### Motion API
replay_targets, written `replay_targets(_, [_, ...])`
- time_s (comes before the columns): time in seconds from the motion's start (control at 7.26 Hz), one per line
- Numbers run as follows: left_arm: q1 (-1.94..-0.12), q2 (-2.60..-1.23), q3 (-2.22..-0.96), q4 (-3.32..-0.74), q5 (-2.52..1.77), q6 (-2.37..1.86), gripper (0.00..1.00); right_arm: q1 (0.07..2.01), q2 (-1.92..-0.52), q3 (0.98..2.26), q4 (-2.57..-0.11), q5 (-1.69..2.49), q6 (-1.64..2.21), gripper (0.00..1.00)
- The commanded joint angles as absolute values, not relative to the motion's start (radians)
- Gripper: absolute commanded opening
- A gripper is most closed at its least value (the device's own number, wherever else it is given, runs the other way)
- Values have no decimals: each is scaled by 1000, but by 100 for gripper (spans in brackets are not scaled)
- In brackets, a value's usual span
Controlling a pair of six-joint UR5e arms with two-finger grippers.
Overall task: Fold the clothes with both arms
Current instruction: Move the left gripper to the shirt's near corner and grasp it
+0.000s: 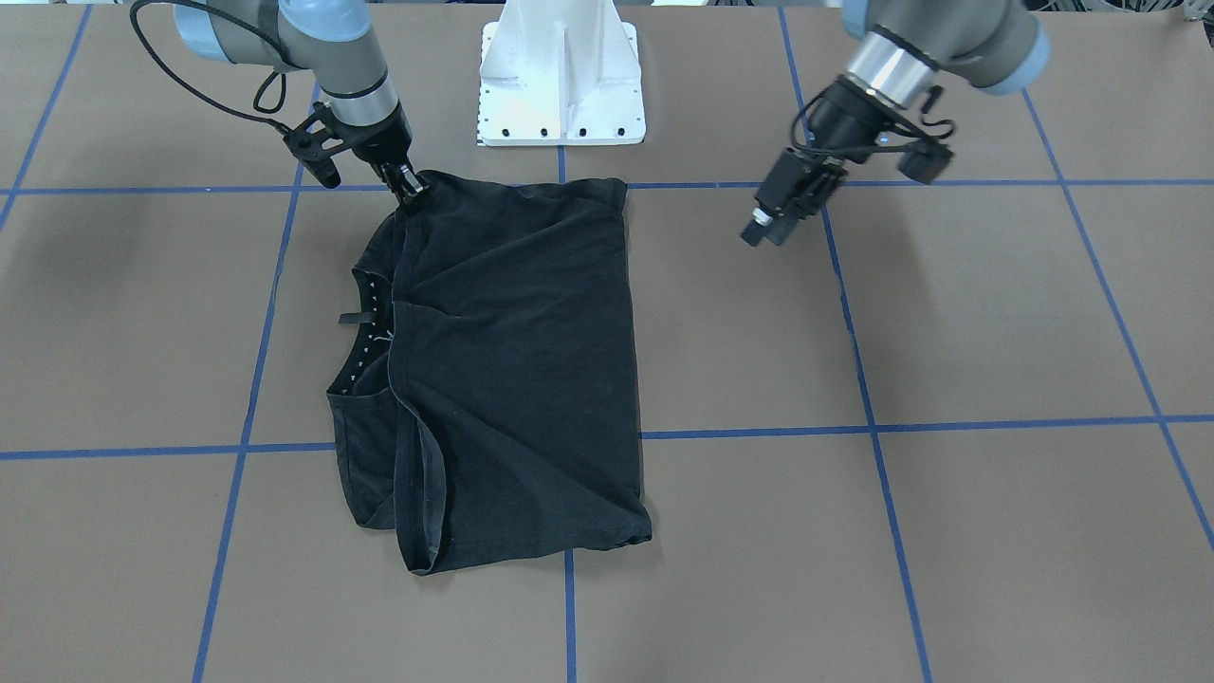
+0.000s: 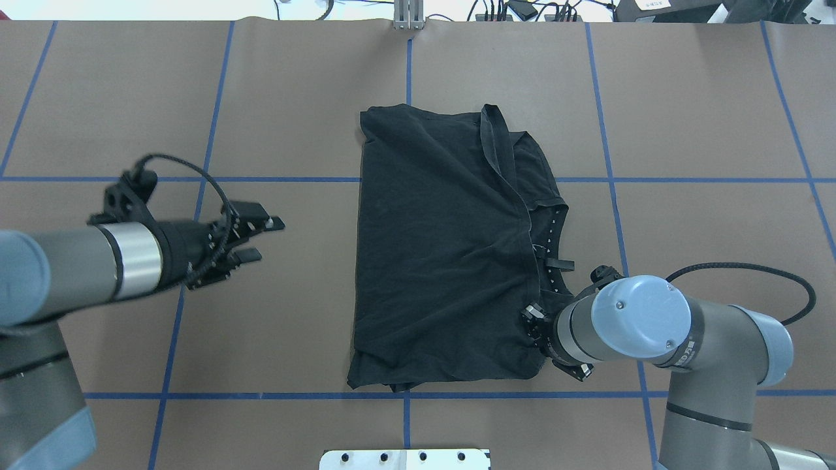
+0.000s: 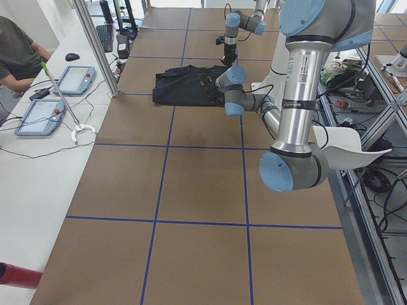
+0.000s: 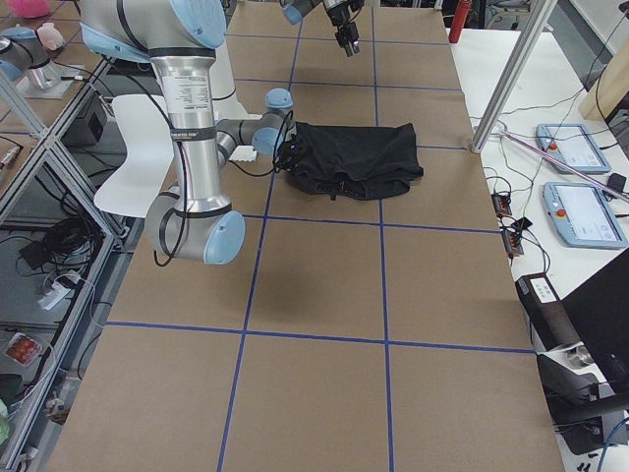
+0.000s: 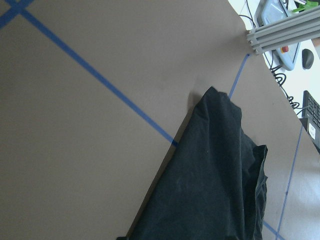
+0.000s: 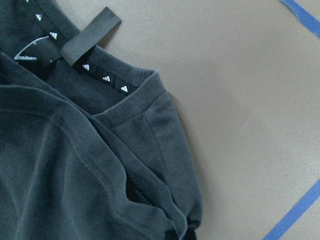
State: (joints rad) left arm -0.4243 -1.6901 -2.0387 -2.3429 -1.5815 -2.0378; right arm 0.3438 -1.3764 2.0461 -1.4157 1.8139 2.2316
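The black T-shirt [image 1: 522, 360] lies folded in a rough rectangle on the brown table, with its collar and neck label [image 6: 90, 35] showing along one side; it also shows in the overhead view [image 2: 444, 248]. No graphic shows. My right gripper [image 1: 410, 185] is down at the shirt's corner nearest the robot, by the collar side, shut on the fabric, which bunches there [image 6: 175, 220]. In the overhead view it [image 2: 532, 320] is partly hidden by the wrist. My left gripper [image 2: 261, 238] is open and empty, held above bare table well apart from the shirt's other side [image 1: 763, 232].
The white pedestal base [image 1: 561, 85] stands just behind the shirt. Blue tape lines [image 1: 749, 432] grid the brown table. An aluminium post [image 3: 95, 47] and a side bench with tablets [image 3: 76, 79] stand on the operators' side, where a person sits.
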Motion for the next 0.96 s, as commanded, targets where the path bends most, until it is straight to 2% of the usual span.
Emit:
replay_targets(0.0, [-298, -1693, -2016, -2319, -1500, -2086, 71, 364, -1376, 2040, -1413, 1845, 2230, 0])
replay_targets(0.83, [-121, -1833, -1910, -2215, -1453, -2097, 70, 364, -1381, 2037, -1407, 1850, 2230, 0])
